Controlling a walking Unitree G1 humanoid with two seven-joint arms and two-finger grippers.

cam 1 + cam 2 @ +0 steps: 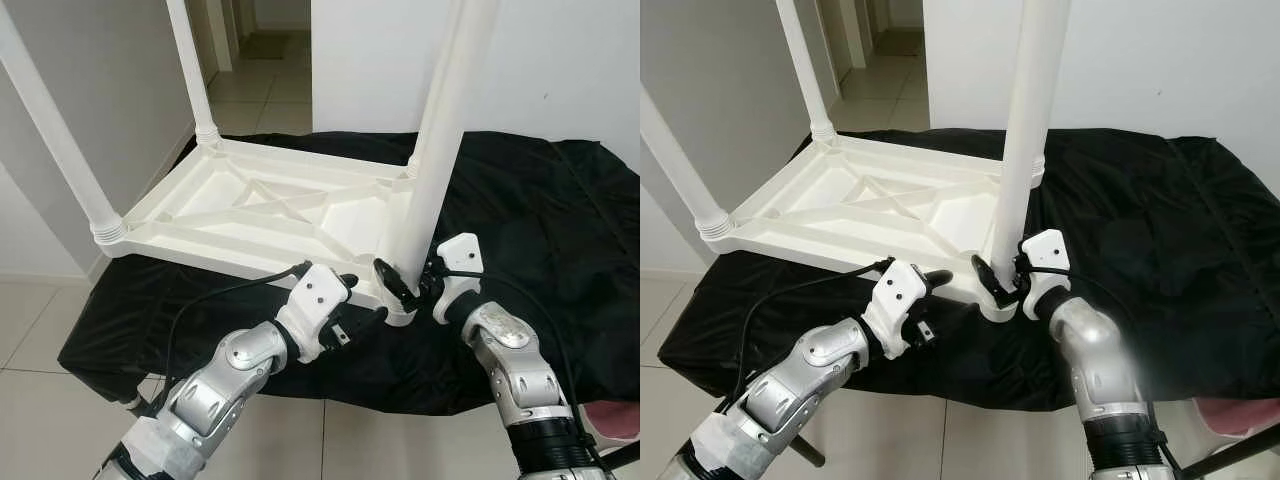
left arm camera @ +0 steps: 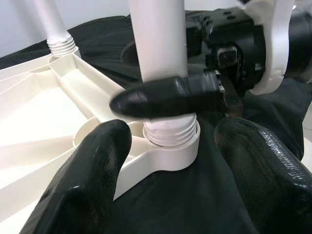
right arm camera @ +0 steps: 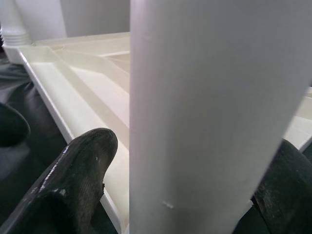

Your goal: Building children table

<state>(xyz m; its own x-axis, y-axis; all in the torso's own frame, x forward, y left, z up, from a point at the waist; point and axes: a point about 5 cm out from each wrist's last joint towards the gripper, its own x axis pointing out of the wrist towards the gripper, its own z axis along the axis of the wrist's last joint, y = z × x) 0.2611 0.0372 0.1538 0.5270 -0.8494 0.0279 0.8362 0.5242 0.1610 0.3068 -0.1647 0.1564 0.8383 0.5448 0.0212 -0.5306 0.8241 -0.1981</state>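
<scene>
A white plastic children's table [image 1: 270, 205] lies upside down on a black cloth [image 1: 540, 230], legs pointing up. My right gripper [image 1: 413, 283] is open around the near-right leg [image 1: 440, 130] just above its ribbed base; in the right wrist view the leg [image 3: 204, 97] fills the gap between my fingers [image 3: 83, 165]. The leg stands in the corner socket [image 2: 170, 146]. My left gripper [image 1: 360, 298] is open and hovers just left of that socket, its fingers [image 2: 97, 161] apart on either side of it without touching.
Two more legs stand up at the far left [image 1: 190, 70] and near left [image 1: 55, 140] corners. The cloth hangs over the front edge above the tiled floor [image 1: 40, 340]. White walls stand behind, with a doorway [image 1: 265, 40] at the back.
</scene>
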